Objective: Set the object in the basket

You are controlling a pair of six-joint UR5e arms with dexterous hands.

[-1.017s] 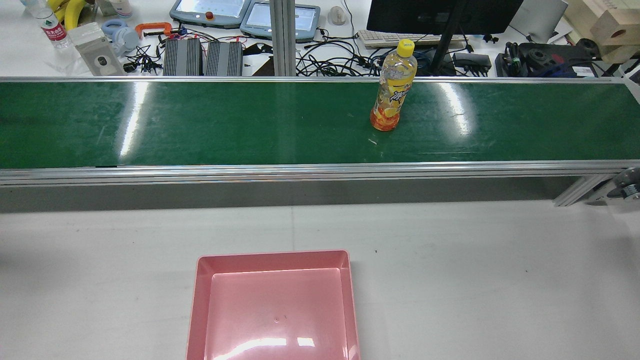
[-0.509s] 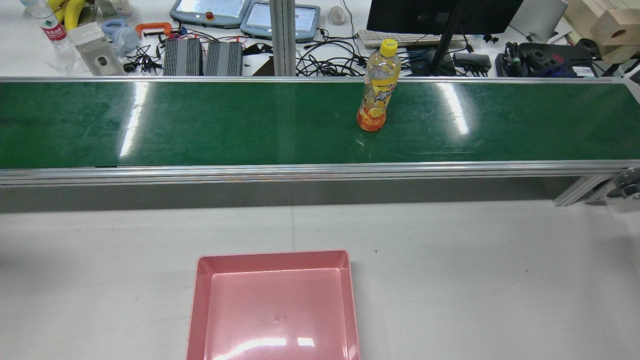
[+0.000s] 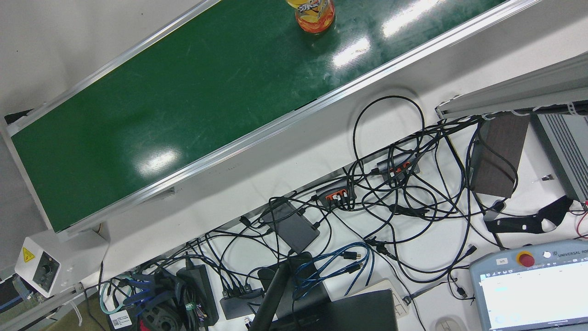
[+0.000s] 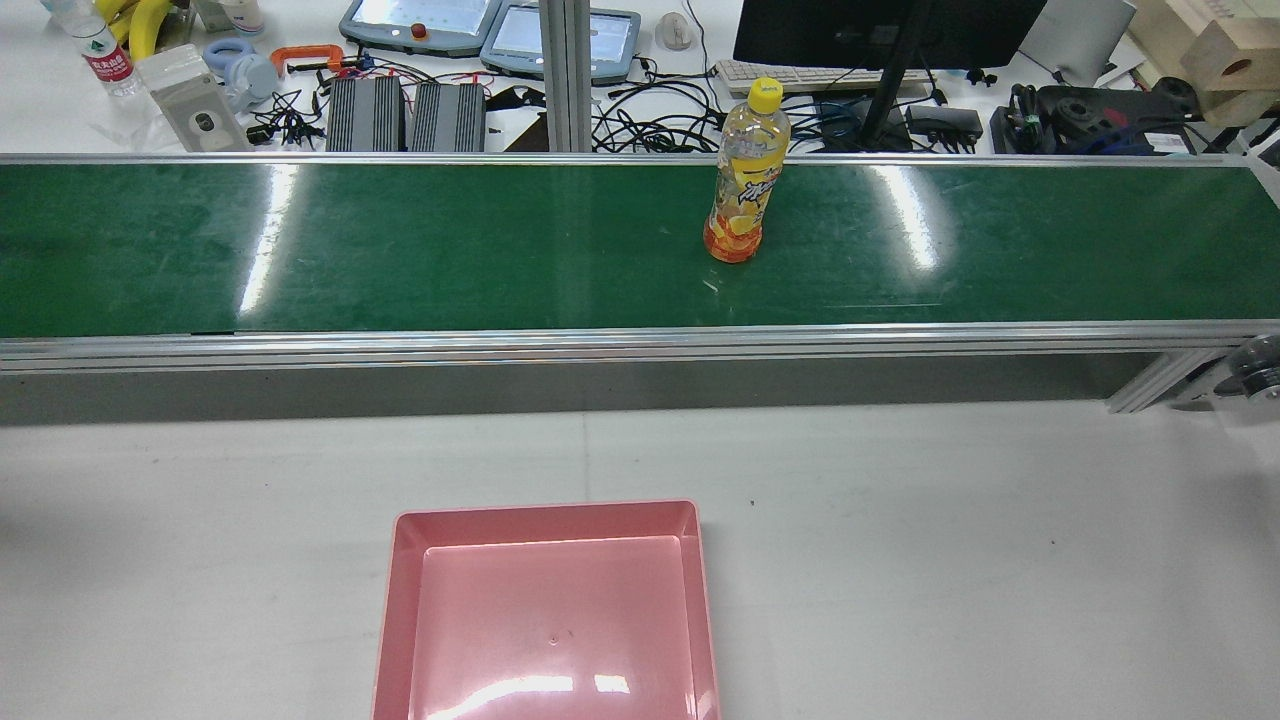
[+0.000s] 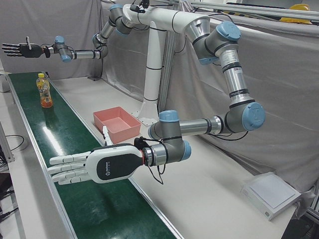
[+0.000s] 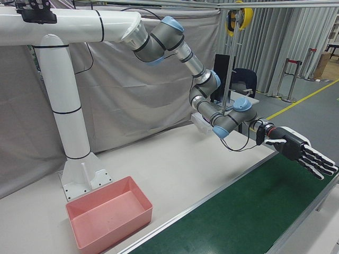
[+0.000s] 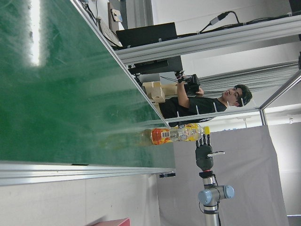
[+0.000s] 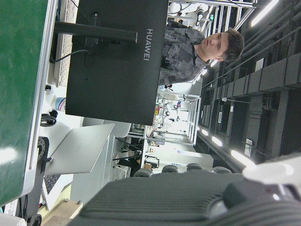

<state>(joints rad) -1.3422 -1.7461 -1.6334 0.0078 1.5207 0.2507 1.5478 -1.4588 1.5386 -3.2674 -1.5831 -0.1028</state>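
- The left hand (image 5: 75, 167), a white-and-black shelled many-fingered hand, hovers flat well above the green conveyor belt (image 4: 400, 240), fingers stretched straight and spread, holding nothing.
- The right hand (image 5: 19, 50), black with white shell parts, is held level high over the far stretch of the same belt, fingers likewise straight and apart, with nothing in its grasp.
- A clear plastic orange-drink bottle with a yellow cap (image 4: 742, 190) stands upright on the belt between the two hands, well ahead of the left hand's fingertips and nearer to, but below, the right hand; neither touches it.
- A pink rectangular plastic basket (image 4: 545, 520) sits on the white table (image 4: 950, 560) beside the belt, behind the left hand's forearm, towards the white pedestal (image 5: 149, 94).
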